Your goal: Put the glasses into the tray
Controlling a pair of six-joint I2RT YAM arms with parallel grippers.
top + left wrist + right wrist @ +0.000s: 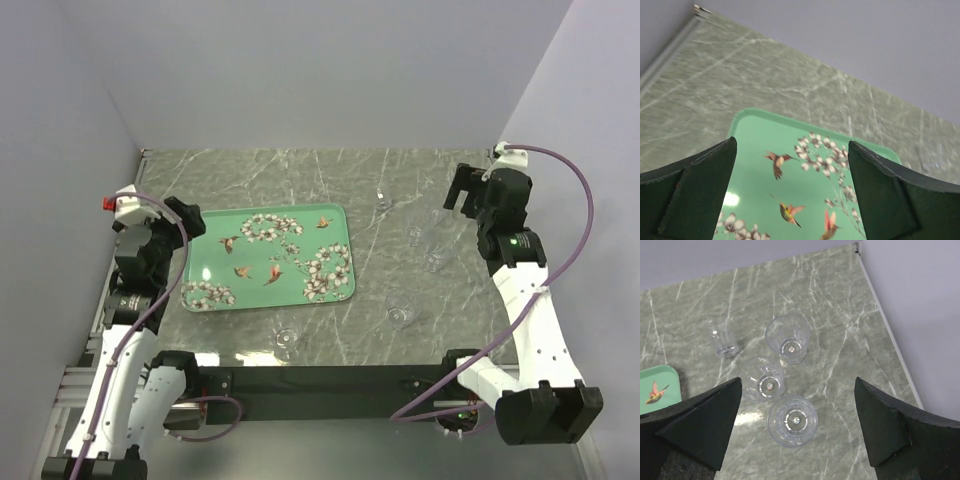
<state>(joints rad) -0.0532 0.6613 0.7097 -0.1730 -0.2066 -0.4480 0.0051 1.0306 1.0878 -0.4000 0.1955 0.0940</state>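
The left tool (791,150) is released. Its fingers are spread wide with nothing between them, above the left end of the mint-green floral tray (268,258). The right tool (797,390) is likewise released and empty, held over the far right of the marble-pattern tabletop (350,180), near a cluster of clear glasses (788,338). All six glasses stand on the tabletop outside the tray. Five are to its right, and the nearest glass (286,341) is just beyond its near edge.

In the left wrist view the tray (760,145) runs off the bottom edge, both lower sides hidden behind the fingers (695,190).
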